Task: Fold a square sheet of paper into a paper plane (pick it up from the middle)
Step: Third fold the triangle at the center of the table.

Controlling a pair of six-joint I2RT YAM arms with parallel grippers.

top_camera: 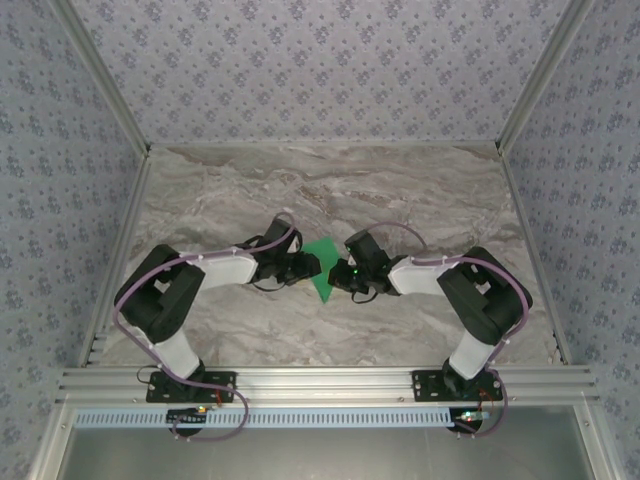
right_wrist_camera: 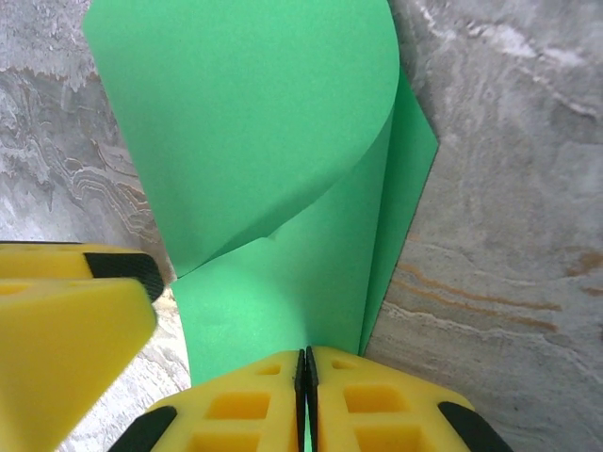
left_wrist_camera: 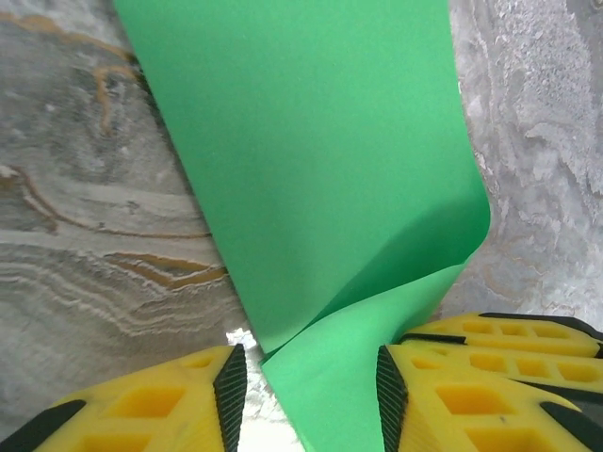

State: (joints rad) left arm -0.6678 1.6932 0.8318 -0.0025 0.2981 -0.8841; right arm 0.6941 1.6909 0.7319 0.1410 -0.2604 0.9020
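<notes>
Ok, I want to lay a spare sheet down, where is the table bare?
Free: the far half of the table, up to the back wall, and the near strip between the arm bases. Crowded: the centre, where left gripper and right gripper meet at the green paper.

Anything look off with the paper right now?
Yes: the square sheet of paper isn't lying flat. One flap curls over in a loose, uncreased roll, between the open left gripper and the right gripper, which is shut on its edge.
</notes>
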